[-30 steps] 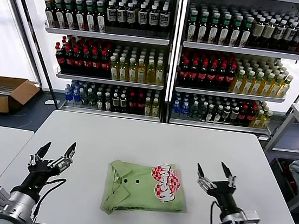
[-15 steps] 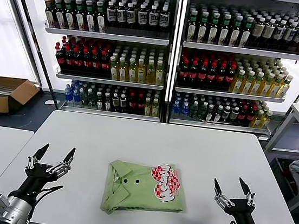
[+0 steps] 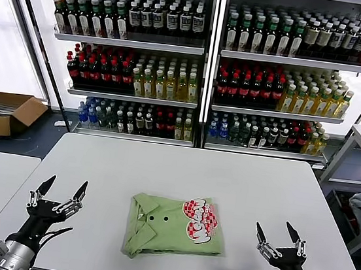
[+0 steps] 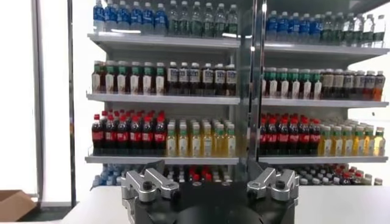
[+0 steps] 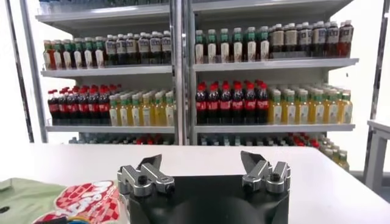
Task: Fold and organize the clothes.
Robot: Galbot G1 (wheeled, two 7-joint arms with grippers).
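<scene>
- Left gripper (image 3: 58,192): two slim black pointed fingers on silver-grey knuckle links with dark round screws, set on a black body.
- Right gripper (image 3: 279,235): the same build, black tips, silver links, black base.
- A thin black cable loops beside each wrist.
- Both wrists end in silver-grey metal housings.

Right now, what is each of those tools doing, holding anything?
Left tool: open, holding nothing, left of the shirt.
Right tool: open, holding nothing, right of it.

Both arms — farther back, outward
</scene>
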